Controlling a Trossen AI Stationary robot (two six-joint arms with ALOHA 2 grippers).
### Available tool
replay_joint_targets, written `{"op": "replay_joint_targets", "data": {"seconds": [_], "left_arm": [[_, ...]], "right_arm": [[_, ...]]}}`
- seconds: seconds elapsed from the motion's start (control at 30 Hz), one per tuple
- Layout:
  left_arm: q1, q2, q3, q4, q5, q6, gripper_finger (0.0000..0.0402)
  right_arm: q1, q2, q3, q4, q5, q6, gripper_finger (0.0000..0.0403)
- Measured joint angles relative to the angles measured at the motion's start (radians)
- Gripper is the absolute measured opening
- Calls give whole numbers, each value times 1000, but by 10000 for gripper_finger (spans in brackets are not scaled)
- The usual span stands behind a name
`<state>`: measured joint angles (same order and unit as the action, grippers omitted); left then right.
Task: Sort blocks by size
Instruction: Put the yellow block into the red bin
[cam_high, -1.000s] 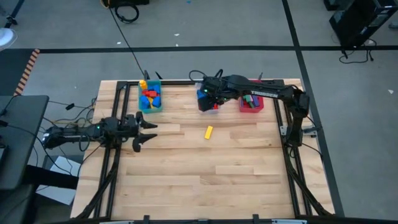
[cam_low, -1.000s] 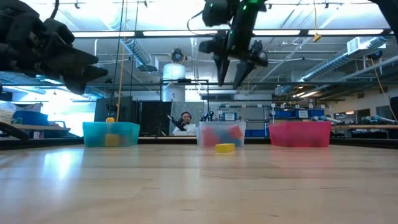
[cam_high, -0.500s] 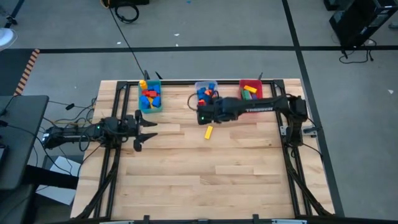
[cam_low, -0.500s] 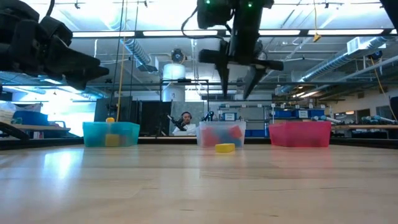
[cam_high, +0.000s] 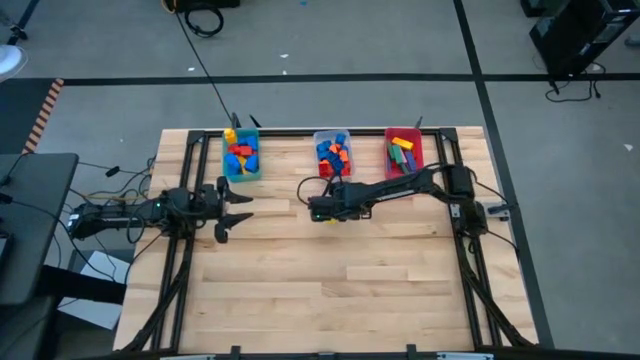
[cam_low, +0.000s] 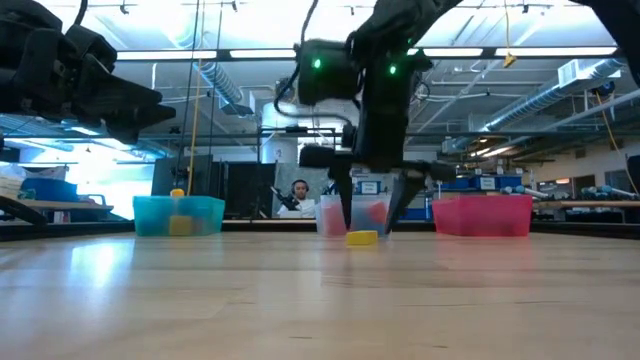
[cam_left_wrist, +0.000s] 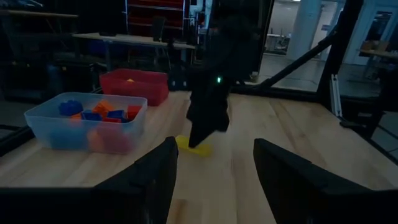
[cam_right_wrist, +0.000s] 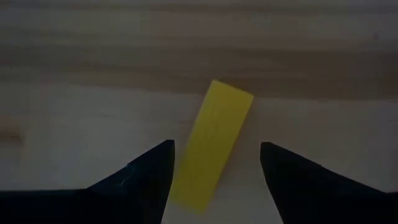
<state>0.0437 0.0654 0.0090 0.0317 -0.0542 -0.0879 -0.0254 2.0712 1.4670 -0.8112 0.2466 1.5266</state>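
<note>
The right gripper (cam_low: 366, 222) is hanging low over the tabletop (cam_high: 330, 270), its fingers (cam_right_wrist: 140, 180) standing apart on either side of a yellow bar-shaped block (cam_right_wrist: 213, 144); the block is lying flat on the wood, just in front of the clear bin (cam_high: 332, 152), and nothing is clamping it yet; in the right wrist view it is sitting slightly askew between the two fingers rather than square to them.

The left gripper (cam_high: 237, 208) is waiting above the tabletop's left side, near the teal bin (cam_high: 241, 155), its fingers parted and holding nothing.

The other blocks are sitting in the three bins along the far edge: the teal one, the clear one and the red bin (cam_high: 403, 151).

The yellow block is looking like hard moulded plastic, so it is probably going to be light, stiff and somewhat slick; a pinch across its two long sides, near the middle of its length, is seeming the safest hold; because it is lying at a tilt, the closing fingers are likely to twist it, or catch a corner and squirt it out, unless the wrist is turning to match first.
</note>
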Motion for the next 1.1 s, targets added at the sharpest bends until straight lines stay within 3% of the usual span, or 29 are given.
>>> {"op": "replay_joint_targets", "data": {"seconds": [0.27, 0.53, 0.83, 1.1], "left_arm": [[0, 0, 0, 0, 4, -6, 219], [0, 0, 0, 0, 6, 3, 219], [0, 0, 0, 1, 6, 4, 219], [0, 0, 0, 1, 6, 5, 219]], "right_arm": [[8, 52, 6, -13, -22, 7, 231], [24, 60, 5, -52, -13, -45, 115], [24, -65, -3, -108, -58, -257, 115], [18, -286, -1, -256, 75, -407, 115]]}}
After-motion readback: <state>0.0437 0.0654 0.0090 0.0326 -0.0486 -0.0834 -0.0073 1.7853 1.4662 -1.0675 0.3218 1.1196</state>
